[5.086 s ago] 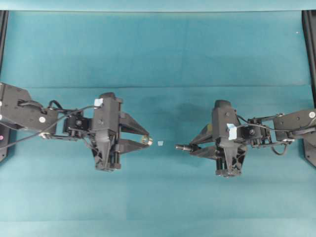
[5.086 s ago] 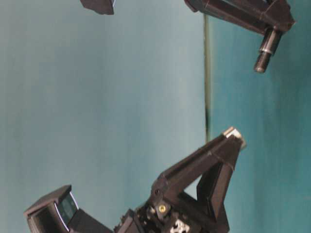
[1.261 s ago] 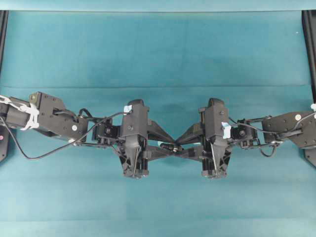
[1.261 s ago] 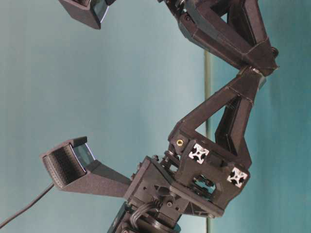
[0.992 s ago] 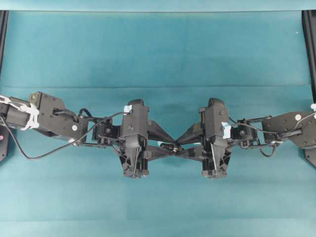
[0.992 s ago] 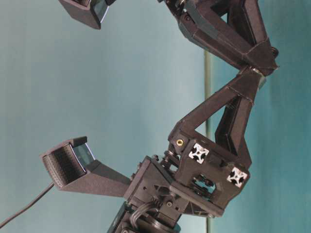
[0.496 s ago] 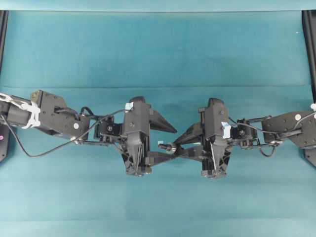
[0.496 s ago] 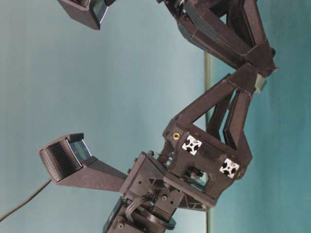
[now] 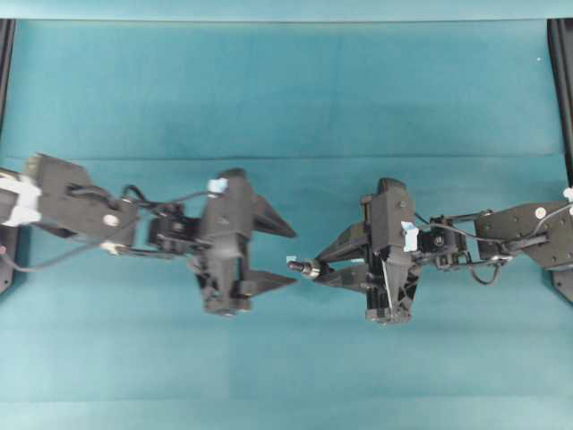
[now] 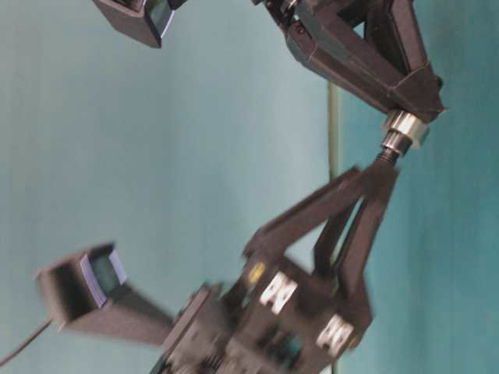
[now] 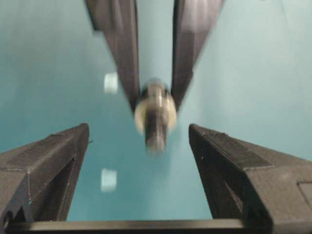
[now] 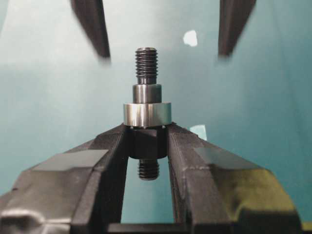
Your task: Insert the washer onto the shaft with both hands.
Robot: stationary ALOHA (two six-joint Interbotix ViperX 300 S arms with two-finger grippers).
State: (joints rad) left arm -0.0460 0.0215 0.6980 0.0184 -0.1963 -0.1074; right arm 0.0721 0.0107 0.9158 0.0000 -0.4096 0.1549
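Note:
The dark stepped shaft sticks out of my right gripper, which is shut on its thick collar. The silvery washer sits on the shaft, right against the fingertips, with the threaded end poking past it. From overhead the shaft points left out of the right gripper. My left gripper is open, just left of the shaft's tip, touching nothing. Its wrist view shows the blurred washer and shaft ahead between its spread fingers. At table level the washer gleams below the right gripper.
Small pale tape scraps lie on the teal cloth below the grippers; another tape scrap shows past the shaft. Dark frame rails run along the table's left and right edges.
My left gripper opened, let go of the washer, which stays on the shaft, and drew back to the left. The right arm moved toward the middle and is now still.

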